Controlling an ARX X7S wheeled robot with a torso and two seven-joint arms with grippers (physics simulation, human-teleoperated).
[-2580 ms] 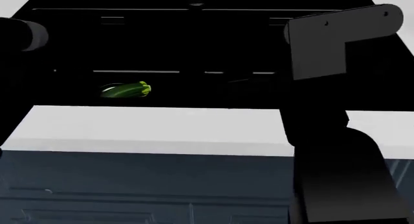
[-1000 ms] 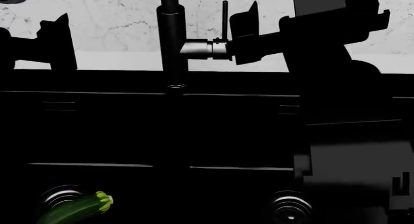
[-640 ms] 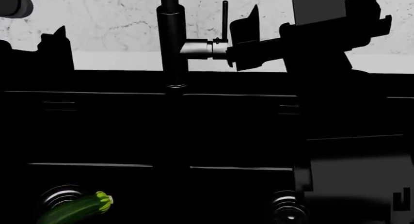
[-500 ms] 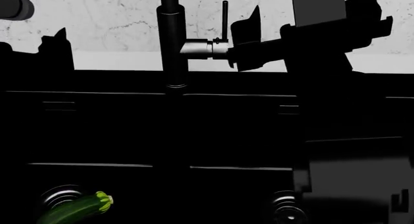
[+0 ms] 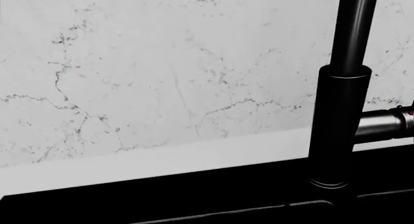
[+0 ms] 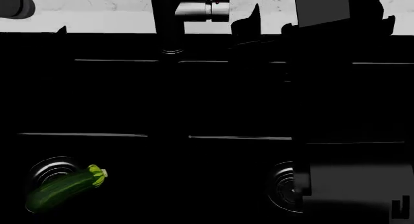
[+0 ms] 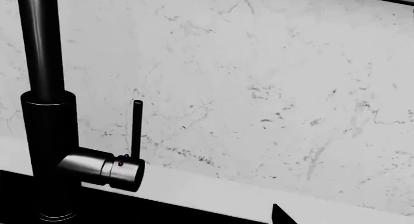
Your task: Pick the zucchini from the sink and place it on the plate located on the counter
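The dark green zucchini (image 6: 59, 191) lies on the floor of the black sink (image 6: 214, 103) at the near left. Its pale stem end points right and its body partly covers the left drain (image 6: 52, 169). My right gripper (image 6: 249, 25) hangs over the sink's back edge, just right of the faucet (image 6: 169, 20) and far from the zucchini. One of its fingertips (image 7: 278, 215) shows well off centre in the right wrist view, so it looks open and empty. Only a tip of my left gripper (image 6: 61, 29) shows at the far left. The plate is out of view.
A white counter strip (image 6: 103, 23) and a marble backsplash (image 5: 162, 78) run behind the sink. The faucet's metal handle (image 7: 110, 169) sticks out beside my right gripper. A second drain (image 6: 283, 186) lies at the near right, partly behind my right arm (image 6: 342, 136).
The head view has tilted down: faucet and backsplash slid up the frame, and the zucchini now shows whole. Both arms keep about the same pose.
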